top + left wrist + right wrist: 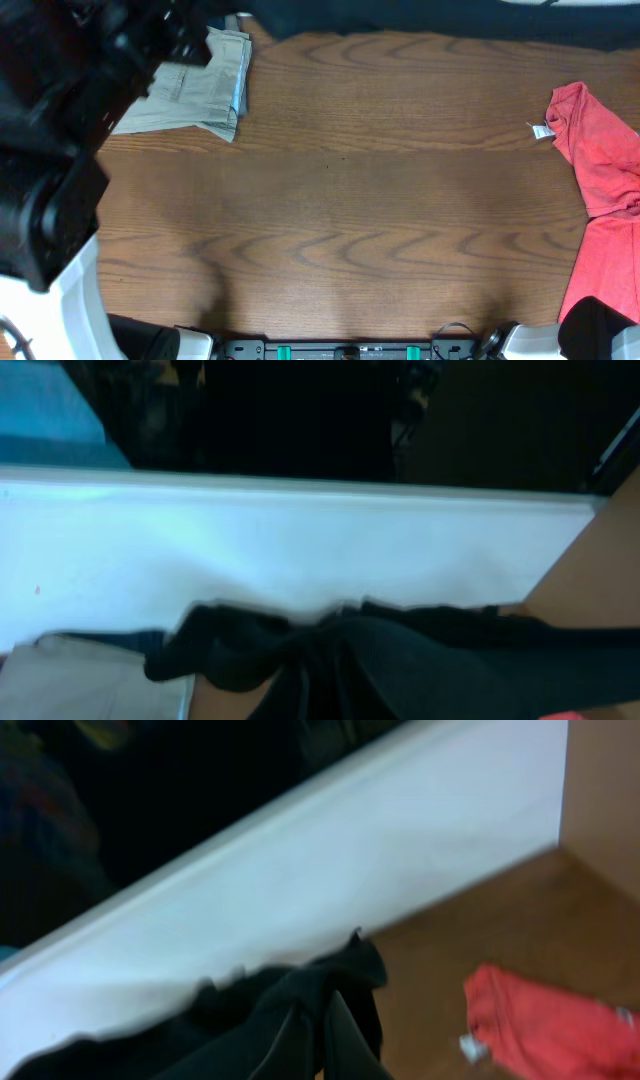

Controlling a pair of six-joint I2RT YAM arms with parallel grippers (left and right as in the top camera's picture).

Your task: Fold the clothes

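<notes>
**Item:** clothes (450, 25), black, soft

**Position:** held up between the two grippers, above the far part of the table (350, 220). Long axis runs left to right, from just past the khakis (190, 95) toward the far-right corner

**Left arm** (60, 120): over the far-left corner, by the cloth's left end. The cloth hangs from its jaws

**Right arm** (600, 330): overhead shows only a part, at the near-right corner. Its wrist view has black cloth low in front, with the shirt (600, 150) to the right

**Jaws:** both pressed together. The fingertips are lost against the black cloth they hold

**Room:** bare wood across the middle, judged ample for spreading. Khakis and shirt hem the sides, and the wall closes the far side
</notes>
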